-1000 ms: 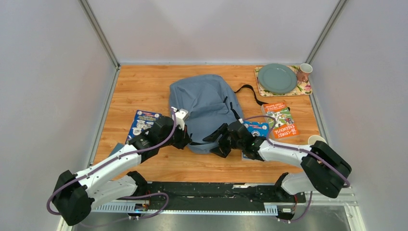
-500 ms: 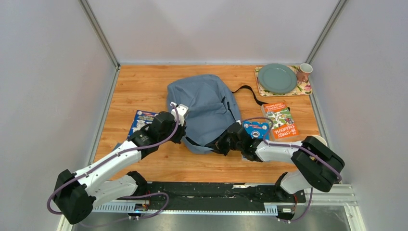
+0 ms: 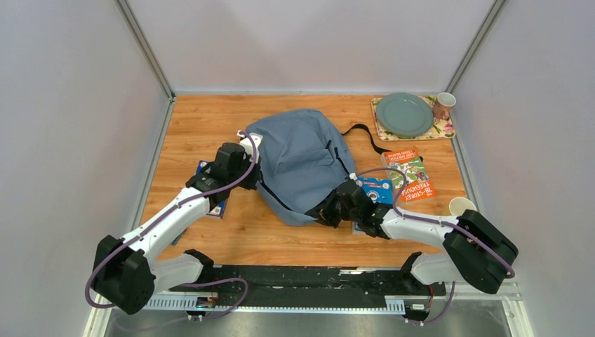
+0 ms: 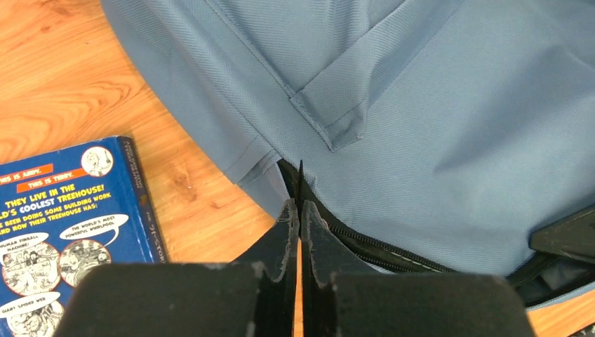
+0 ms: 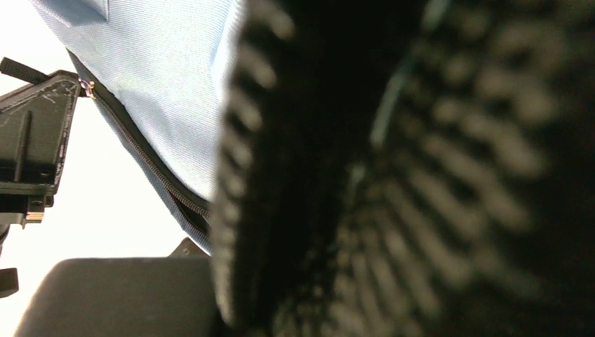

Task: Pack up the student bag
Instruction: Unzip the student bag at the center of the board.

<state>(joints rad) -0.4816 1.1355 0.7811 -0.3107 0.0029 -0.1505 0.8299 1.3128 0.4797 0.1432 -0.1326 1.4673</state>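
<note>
Left hand (image 4: 299, 208), pressed shut, pinches a thin zip tab (image 4: 300, 168) on the student bag (image 3: 298, 161), mid-frame on the wooden surface (image 3: 210, 123); the right hand (image 3: 330, 210) apparently grips the bag's edge. Soft, floppy fabric likely handles best by its seams.

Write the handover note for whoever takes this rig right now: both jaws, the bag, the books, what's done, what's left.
Left gripper: jaws shut at the zip of the student bag, apparently pinching a thin dark tab.
Right gripper: at the bag's near right corner; jaws nearly shut, apparently gripping its edge.
Blue book lies left of the bag, light-blue book and orange book right of it, all on the table, none packed.
Done: zip looks partly open. Left: open it fully, load the books, close.
</note>
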